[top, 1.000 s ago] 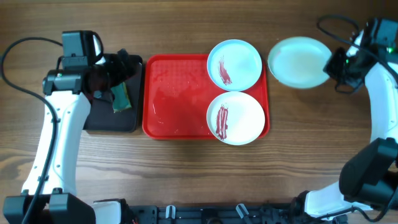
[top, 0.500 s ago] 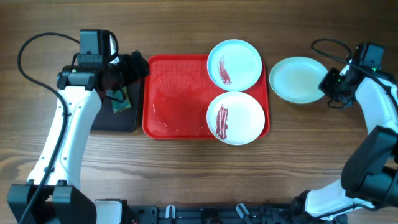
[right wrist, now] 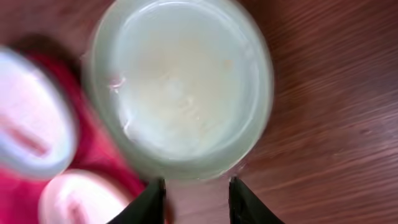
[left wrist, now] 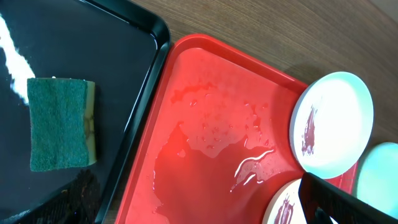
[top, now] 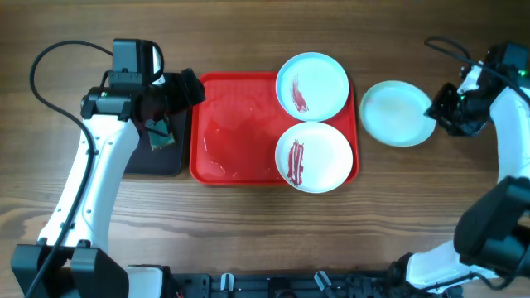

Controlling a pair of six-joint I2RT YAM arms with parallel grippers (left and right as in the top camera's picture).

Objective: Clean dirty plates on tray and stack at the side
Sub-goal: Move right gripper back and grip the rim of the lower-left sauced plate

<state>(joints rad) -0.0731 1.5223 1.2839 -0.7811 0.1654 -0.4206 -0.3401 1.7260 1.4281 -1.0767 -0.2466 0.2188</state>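
Your clean mint plate (top: 396, 113) lies flat on the bare wood, just ahead of the right claw (top: 436, 110). It is pale and glossy, with a faint cloudy film in its middle and a small pinkish mark near its rim. In the right wrist view the claw's two fingers stand apart with wood showing between them, and the plate's rim sits just beyond their tips, not pinched. Past that plate from the claw is the red tray (top: 236, 124), wet and shiny on its bare half. On the tray side nearer the right claw are a streaked whitish plate (top: 312, 86) and a white plate (top: 314, 156), rim to rim, each with a dark red smear in the middle. A second ago the right claw was clamped on the clean plate, higher in the overhead view; since then the plate has come down beside the tray and the fingers have let go. The left claw (top: 178, 91), jaws wide and empty, has shifted only a little above the black tray (top: 149, 161), toward the red tray's edge. The green sponge (left wrist: 61, 123) lies just beside it.
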